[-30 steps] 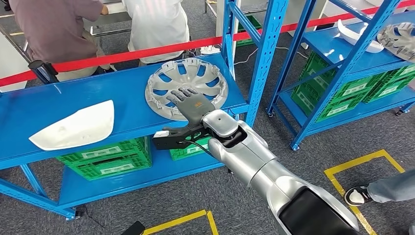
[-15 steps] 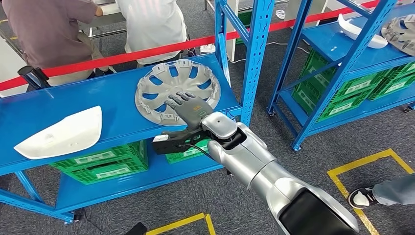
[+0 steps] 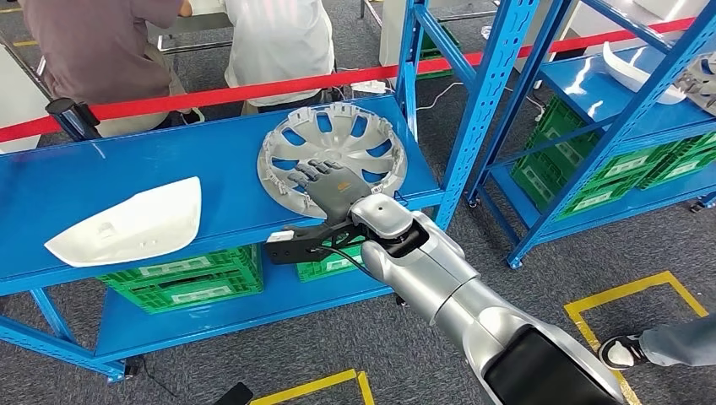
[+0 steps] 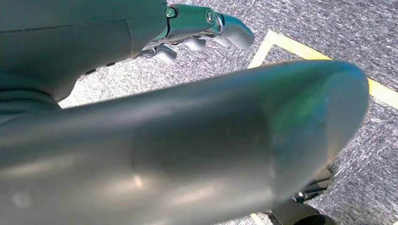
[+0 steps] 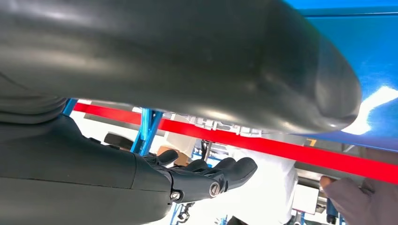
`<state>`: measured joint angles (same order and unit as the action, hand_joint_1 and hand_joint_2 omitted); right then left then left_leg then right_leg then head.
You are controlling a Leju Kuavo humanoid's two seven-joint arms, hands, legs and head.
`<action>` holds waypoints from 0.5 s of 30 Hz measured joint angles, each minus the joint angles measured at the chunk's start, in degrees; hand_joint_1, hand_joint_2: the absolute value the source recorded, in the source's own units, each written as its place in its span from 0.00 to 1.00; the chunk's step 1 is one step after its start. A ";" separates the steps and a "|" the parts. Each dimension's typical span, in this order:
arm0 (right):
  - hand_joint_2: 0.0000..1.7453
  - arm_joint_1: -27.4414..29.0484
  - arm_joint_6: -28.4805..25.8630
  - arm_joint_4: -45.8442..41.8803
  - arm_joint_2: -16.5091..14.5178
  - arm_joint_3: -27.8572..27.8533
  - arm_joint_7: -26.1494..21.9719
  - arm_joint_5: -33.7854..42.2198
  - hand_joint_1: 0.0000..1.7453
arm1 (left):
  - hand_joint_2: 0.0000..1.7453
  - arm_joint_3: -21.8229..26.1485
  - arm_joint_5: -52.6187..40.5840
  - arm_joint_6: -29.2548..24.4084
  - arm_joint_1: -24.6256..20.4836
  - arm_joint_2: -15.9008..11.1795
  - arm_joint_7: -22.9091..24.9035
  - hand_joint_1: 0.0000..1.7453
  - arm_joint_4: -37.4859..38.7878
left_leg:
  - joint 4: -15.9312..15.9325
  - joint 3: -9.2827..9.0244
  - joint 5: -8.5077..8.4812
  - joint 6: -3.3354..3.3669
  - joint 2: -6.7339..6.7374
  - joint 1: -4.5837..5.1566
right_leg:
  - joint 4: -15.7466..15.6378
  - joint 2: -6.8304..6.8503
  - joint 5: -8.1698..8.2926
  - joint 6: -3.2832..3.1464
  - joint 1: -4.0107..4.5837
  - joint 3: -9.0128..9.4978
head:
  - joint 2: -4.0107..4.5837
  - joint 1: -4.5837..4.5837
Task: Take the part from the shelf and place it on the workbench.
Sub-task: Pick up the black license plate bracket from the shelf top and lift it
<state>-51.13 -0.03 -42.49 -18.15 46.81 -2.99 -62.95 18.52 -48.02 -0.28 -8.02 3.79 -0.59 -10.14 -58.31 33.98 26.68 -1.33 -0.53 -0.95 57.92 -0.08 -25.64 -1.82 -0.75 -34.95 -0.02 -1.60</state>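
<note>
The right arm (image 3: 473,304) reaches forward from the lower right of the head view, silver and thick, up to the front edge of the blue shelf (image 3: 127,186). Its robot hand (image 3: 325,181) hovers flat above the near rim of the hubcap (image 3: 333,156), fingers (image 3: 306,173) stretched out over the silver spokes and slightly apart — held clear of the part, not wrapped around it. The right wrist view shows the thumb (image 5: 281,75) large and blurred with the dark fingers apart from it, nothing between them.

The left robot hand (image 4: 206,26) hangs over grey carpet with a yellow floor line (image 4: 328,61) beside it; its fingers are loosely curled and hold nothing.

The hubcap sits on the shelf's top level, toward its right end, just beside the blue upright (image 3: 490,93). Well apart from it, at the left of the same level, lies a white part (image 3: 127,228). Green crates (image 3: 181,274) stand on the level below.

To the right, a second blue shelf (image 3: 608,93) carries another white part (image 3: 637,72) and more green crates underneath. A shoe (image 3: 621,350) stands at a yellow floor mark at the lower right edge.

Behind the first shelf runs a red barrier tape (image 3: 253,89) — and beyond it two people (image 3: 279,42) sit with their backs turned.
</note>
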 joint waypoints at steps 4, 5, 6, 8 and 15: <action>0.00 -0.02 -0.01 0.00 -0.16 0.07 1.01 0.03 0.00 | 0.00 0.02 -0.05 0.02 -0.04 -0.04 0.08 0.00 -0.01 | -0.40 0.26 0.32 0.80 0.06 0.52 | -0.53 0.07 0.01 2.62 -0.52 0.16 | 0.00 -0.03; 0.00 -0.02 -0.01 0.01 -0.22 0.08 1.21 0.02 0.00 | 0.00 0.03 -0.09 0.02 -0.05 -0.05 0.11 0.00 -0.02 | -0.37 0.33 0.42 1.06 0.08 0.58 | -0.42 0.07 0.10 3.13 -0.63 0.19 | 0.00 -0.03; 0.00 -0.03 -0.01 0.01 -0.28 0.09 1.33 0.02 0.00 | 0.00 0.04 -0.13 0.02 -0.06 -0.07 0.13 0.00 -0.03 | -0.27 0.26 0.50 1.39 0.08 0.59 | -0.25 0.08 0.18 3.50 -0.72 0.24 | 0.00 -0.03; 0.00 -0.11 0.01 0.02 -0.39 0.10 1.38 0.02 0.00 | 0.00 0.07 -0.22 0.02 -0.06 -0.08 0.14 0.00 -0.05 | 0.17 -0.26 0.58 2.16 0.12 0.45 | 0.99 0.12 -0.21 3.84 -0.83 -0.21 | 0.00 0.02; 0.00 -0.07 0.17 0.14 -0.12 0.11 1.44 0.07 0.00 | 0.00 0.30 -0.54 0.03 -0.05 -0.16 0.15 0.00 -0.07 | 0.28 -2.11 1.75 2.65 -0.17 0.86 | 15.29 0.07 -3.93 2.53 -0.13 -9.84 | 0.00 0.21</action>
<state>-51.20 0.14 -42.35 -18.27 46.92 -1.55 -62.88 18.82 -48.56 -0.26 -8.08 3.63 -0.44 -10.21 -58.04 31.87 28.43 1.32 -0.70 -0.08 73.22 -0.01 -29.57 0.71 -0.88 -44.79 -0.02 -1.38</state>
